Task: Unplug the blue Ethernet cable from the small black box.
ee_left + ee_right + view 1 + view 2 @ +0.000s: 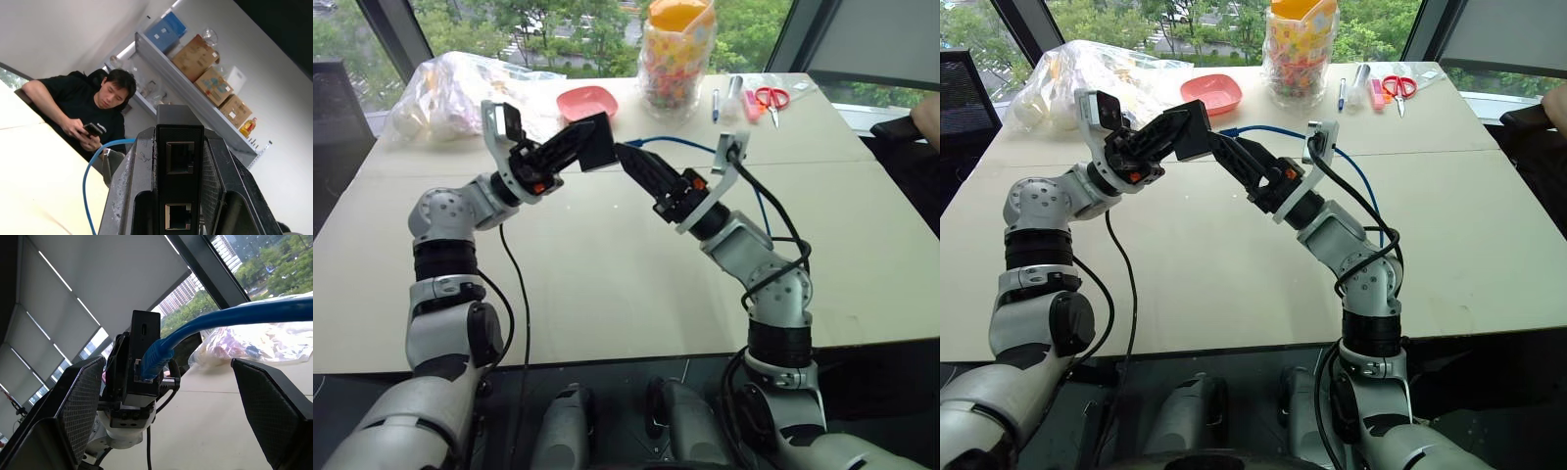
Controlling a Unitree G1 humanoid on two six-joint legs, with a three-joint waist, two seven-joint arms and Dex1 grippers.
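Left gripper (592, 145) raised over the table (607, 264), fingers clamped tight on the black box (178, 161), held up in the air; blue cable (195, 330) plugged into the side of the box facing the right gripper (628, 157), trailing back across the table; right gripper's fingers (80, 401) spread wide either side of the plug, holding nothing, tips just beside the box; pink bowl (586, 101), candy jar (676, 59), scissors (771, 98) at the far edge; seated person (93, 115) looking at a phone.
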